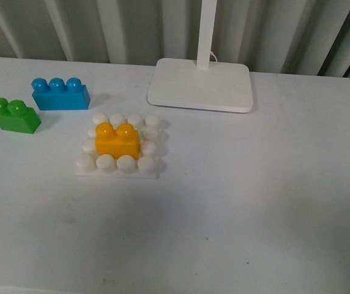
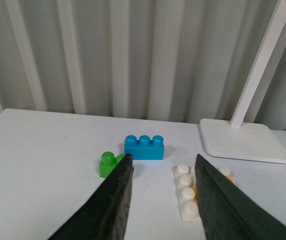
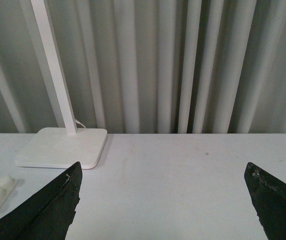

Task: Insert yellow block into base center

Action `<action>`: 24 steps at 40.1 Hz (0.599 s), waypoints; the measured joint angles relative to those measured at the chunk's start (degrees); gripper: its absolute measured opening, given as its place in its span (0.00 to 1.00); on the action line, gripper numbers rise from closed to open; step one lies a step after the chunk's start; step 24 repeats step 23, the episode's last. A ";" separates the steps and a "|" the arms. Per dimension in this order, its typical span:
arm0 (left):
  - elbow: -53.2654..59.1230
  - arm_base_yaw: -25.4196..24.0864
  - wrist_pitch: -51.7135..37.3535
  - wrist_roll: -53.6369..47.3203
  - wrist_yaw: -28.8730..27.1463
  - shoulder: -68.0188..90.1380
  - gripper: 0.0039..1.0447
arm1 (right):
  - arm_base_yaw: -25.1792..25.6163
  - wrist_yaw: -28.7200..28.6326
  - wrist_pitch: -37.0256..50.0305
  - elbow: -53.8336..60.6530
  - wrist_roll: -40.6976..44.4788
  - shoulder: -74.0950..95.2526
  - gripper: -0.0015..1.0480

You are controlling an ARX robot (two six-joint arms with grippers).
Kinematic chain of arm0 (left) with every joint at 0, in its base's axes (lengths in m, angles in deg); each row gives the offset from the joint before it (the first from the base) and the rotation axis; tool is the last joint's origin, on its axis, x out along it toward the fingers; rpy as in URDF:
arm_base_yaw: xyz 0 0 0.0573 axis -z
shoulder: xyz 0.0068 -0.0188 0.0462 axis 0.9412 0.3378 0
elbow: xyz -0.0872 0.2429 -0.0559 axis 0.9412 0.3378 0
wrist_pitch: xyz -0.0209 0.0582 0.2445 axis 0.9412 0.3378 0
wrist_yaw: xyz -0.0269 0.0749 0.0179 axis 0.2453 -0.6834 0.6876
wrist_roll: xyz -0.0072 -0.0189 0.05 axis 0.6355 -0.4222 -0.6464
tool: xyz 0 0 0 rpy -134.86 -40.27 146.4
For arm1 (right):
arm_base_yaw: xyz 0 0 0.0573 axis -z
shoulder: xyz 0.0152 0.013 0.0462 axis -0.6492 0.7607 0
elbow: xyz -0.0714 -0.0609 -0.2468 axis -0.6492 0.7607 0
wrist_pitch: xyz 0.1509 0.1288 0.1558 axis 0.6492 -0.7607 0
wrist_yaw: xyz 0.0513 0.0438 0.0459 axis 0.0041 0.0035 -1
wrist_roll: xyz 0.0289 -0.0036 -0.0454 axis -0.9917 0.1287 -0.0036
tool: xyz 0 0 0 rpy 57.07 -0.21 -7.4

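Front view alone shows yellow block (image 1: 117, 141) seated mid-base (image 1: 119, 171); wrist views show both hands (image 2: 163, 172) (image 3: 163, 172) agape, empty.

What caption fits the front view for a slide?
Yellow block seated in the centre of the studded base; green brick and blue brick beside it.

yellow block (image 2: 226, 172) — mostly hidden behind left end effector's (image 2: 163, 165) finger

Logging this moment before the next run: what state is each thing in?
Yellow block: seated on the base's middle studs.
Base: flat on the table.
Green block: loose, upright.
Blue block: loose, upright.
Left gripper: open, empty.
Right gripper: open, empty.
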 joint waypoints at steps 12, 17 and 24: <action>0.00 0.00 0.00 0.00 0.00 0.00 0.89 | 0.00 0.00 0.02 0.00 0.00 -0.02 0.91; 0.00 0.00 0.00 -0.13 0.00 -0.02 0.94 | 0.00 0.00 0.02 0.00 0.00 -0.02 0.91; 0.00 0.00 0.00 -0.13 0.00 0.00 0.94 | 0.00 0.00 0.00 0.00 0.00 -0.02 0.91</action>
